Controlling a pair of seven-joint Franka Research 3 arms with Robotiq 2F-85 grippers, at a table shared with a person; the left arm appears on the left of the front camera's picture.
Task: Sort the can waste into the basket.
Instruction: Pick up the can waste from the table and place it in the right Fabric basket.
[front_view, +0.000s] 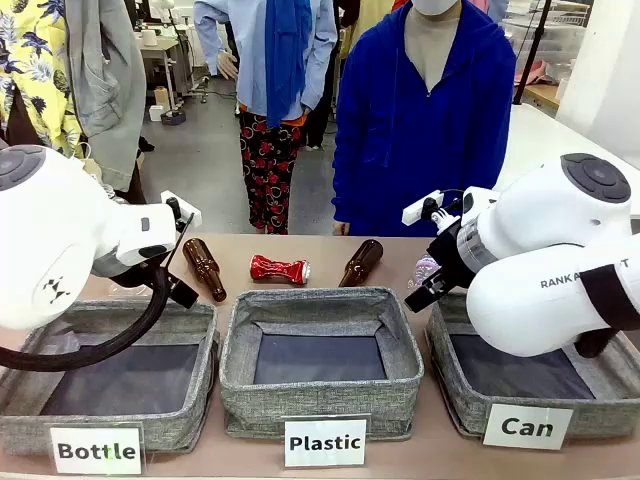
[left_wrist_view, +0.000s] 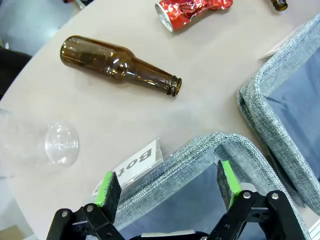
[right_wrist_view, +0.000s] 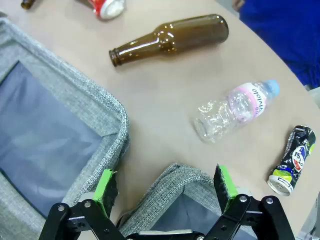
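Plainly, my left gripper (left_wrist_view: 167, 180) and right gripper (right_wrist_view: 167, 182) hung wide open, empty. The black can (right_wrist_view: 291, 166) lay beyond the basket's (front_view: 455, 400) far rim, to the right of my right fingers (right_wrist_view: 224, 181), lengthwise with them.

A brown glass bottle (front_view: 204, 268) lies on the table (front_view: 232, 252) behind the grey bin labelled "Bottle" (front_view: 185, 425). A second brown bottle (front_view: 361, 262) lies behind the "Plastic" bin (front_view: 320, 398). A crumpled clear bottle (right_wrist_view: 235, 111) with a pink label lies on its side. Another clear container (left_wrist_view: 40, 149) — possibly a bottle seen end-on — lies near the first brown one. A person in a blue hoodie (front_view: 425, 120) stands at the far side.
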